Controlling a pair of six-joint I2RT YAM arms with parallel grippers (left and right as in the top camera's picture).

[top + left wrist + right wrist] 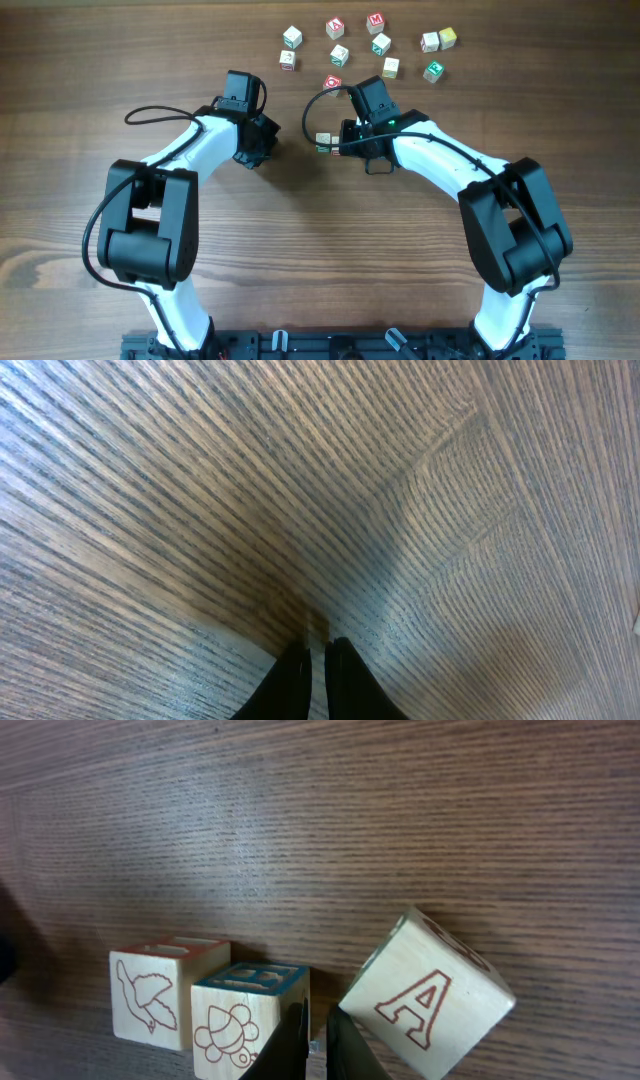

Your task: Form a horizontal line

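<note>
Right gripper (pixel 317 1020), shut and empty, sits within the line (pixel 215 1015), beside its skewed A cube (pixel 430 995); a careless sideways sweep could break it apart.

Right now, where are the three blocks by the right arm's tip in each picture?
Overhead: the blocks sit mid-table, at the tip of the right end effector.
Left wrist: not in it, only wooden table.
Right wrist: along the bottom edge, the A block turned askew.
Shared landmark: the right end effector, right beside the blocks in both.
</note>
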